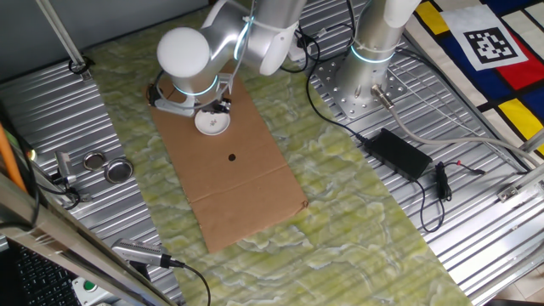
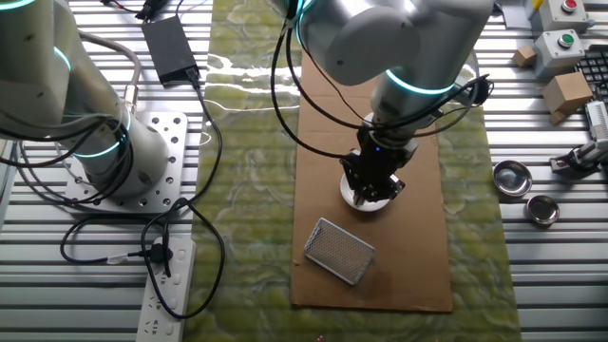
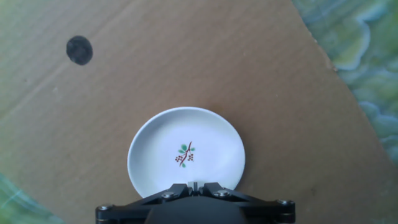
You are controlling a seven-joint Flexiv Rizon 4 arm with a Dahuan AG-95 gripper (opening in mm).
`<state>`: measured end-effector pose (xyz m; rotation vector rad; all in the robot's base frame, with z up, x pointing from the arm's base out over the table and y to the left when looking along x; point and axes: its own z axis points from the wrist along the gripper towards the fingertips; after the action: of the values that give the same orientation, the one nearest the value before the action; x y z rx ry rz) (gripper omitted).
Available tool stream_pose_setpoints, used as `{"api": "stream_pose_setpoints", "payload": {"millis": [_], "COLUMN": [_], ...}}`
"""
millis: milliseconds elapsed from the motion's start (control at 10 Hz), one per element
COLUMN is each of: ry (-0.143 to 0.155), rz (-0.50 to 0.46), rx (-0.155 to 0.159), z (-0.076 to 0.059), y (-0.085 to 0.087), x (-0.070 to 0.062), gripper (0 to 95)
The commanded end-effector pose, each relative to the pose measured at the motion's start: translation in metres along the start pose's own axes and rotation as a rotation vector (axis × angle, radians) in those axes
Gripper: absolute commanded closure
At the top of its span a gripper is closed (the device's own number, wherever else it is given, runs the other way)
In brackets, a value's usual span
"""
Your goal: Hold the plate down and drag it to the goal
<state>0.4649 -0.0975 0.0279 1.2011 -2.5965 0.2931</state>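
We find the small round white shallow plate directly under the black two-finger gripper; in the hand view the dish fills the lower centre, and the fingertips meet at its 6 o'clock rim. The fingers look clenched together with nothing between them. We cannot tell whether the tips touch the plate. It lies on the flat brown cardboard sheet, near the sheet's far end in one fixed view. A round black dot sits at the plate's 10 o'clock, well apart. Glossy white glaze, with a tiny sprig motif, green leaves and reddish berries, at its centre.
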Motion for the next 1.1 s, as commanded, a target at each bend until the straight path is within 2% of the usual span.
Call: {"api": "stream_pose_setpoints", "payload": {"millis": [100,1100], "ry": [-0.001,0.001], "rz": [-0.005,-0.036], "rx": [-0.002,0.005], "z": [0.001,0.008], "y": [0.000,-0.003], "x": [0.004,0.022], "gripper": [95.0,95.0]}}
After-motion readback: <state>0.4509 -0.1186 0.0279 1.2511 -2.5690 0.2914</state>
